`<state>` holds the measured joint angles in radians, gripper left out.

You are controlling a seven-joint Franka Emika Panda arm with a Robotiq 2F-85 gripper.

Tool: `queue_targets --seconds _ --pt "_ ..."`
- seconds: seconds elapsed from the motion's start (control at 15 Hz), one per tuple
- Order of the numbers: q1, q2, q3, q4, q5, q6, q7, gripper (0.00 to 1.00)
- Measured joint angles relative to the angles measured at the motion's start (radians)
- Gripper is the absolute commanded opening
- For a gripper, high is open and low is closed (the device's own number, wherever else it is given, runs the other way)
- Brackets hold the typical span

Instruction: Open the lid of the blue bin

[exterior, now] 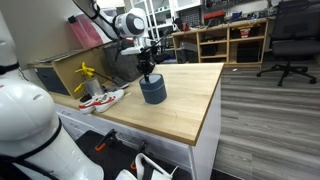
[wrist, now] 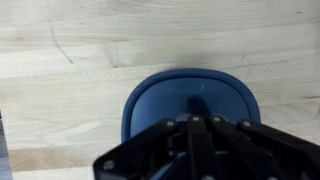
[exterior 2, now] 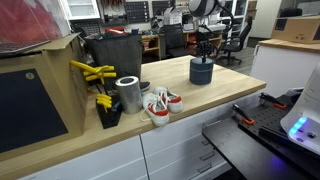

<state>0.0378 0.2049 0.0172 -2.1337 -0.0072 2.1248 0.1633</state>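
the pale wooden surface (exterior: pixel 190 100) fills the middle of both exterior views, mostly bare on the side where the work happens. the white arm (exterior: pixel 128 24) reaches in from the upper left of the frame and bends straight down, so the wrist camera looks squarely onto the target. the blue bin (exterior: pixel 153 93) stands upright on the surface just right of centre in an exterior view, well apart from the shoes (exterior 2: pixel 160 105) and silver can (exterior 2: pixel 128 93) in the lower middle of the frame, which leaves room to swing a lid aside.

the lid (wrist: pixel 165 100) sits flat and closed on the bin, filling the centre of the wrist view. the gripper (exterior: pixel 148 71) hangs directly above it, likely centred to catch whatever handle the top offers. the fingers (wrist: pixel 200 103) look drawn toward the lid's middle, but their own housing blocks them and i cannot tell whether they are pinching anything.
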Motion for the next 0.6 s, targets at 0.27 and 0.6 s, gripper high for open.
queue_targets --seconds 0.27,0.6 --pt "0.004 0.000 0.000 -0.004 -0.012 0.006 0.000 0.00" --pt "0.011 -0.001 0.000 -0.005 -0.028 0.007 0.000 0.00"
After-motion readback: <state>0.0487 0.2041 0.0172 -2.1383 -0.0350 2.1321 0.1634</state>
